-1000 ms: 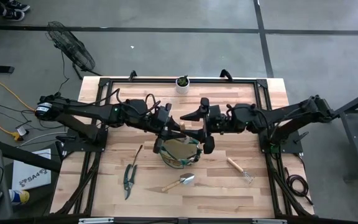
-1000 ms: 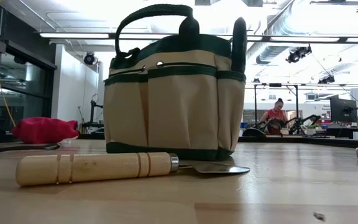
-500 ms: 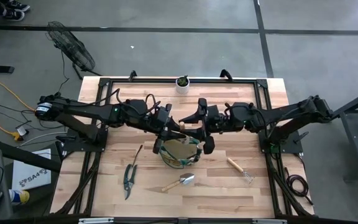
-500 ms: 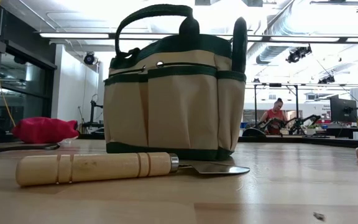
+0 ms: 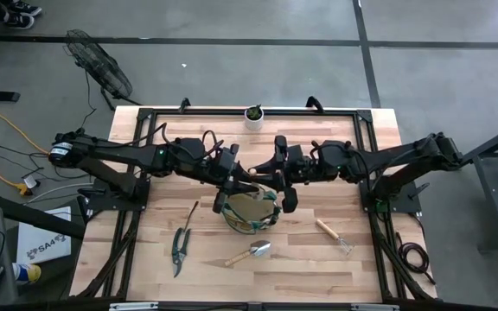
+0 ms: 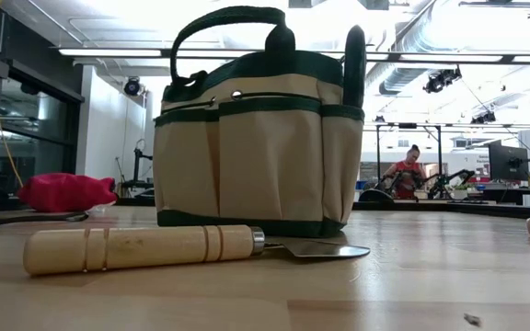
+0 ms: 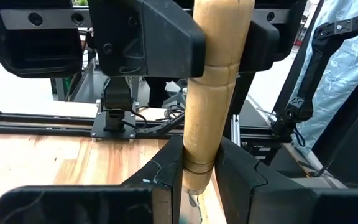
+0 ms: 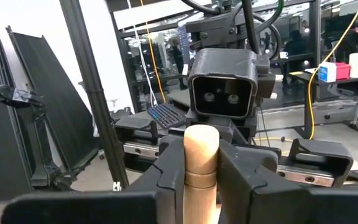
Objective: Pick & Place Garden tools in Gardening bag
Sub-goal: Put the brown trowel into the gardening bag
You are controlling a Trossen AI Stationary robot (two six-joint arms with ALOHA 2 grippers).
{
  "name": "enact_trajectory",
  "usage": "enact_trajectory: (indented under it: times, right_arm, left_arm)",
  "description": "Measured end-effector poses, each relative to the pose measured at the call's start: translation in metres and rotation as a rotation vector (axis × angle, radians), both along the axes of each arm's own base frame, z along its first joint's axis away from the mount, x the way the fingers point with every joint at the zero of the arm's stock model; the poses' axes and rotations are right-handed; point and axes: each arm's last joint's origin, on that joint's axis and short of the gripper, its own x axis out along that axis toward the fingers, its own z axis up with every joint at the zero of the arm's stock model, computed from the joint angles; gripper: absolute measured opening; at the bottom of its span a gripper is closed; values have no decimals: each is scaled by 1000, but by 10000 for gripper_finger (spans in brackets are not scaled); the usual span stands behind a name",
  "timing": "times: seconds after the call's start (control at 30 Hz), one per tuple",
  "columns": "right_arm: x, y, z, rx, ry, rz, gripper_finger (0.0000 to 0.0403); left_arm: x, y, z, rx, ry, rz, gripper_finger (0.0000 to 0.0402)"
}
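Above the gardening bag [image 5: 251, 210], both grippers clenched one wooden-handled tool [image 7: 213, 93] — left gripper [image 7: 199, 171] low on it, right gripper [image 8: 201, 163] at its tip.

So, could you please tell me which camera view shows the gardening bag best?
The low view: the gardening bag stands in full side profile, showing its pockets, green trim and handles. The high view shows only its open top, partly covered by both arms. Neither wrist view shows it at all.

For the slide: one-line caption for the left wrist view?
Handover above the table: left gripper and right gripper both clamp one light wooden tool handle.
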Motion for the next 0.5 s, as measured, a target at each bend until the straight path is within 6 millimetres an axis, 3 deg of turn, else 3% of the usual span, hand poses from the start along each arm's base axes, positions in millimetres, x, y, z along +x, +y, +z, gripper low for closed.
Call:
enact_trajectory:
  times: [0.5]
  right_arm:
    - [-9,10,1,2,45,-101,57]
  left_arm:
    - [-1,0,-5,-66,64,9,94]
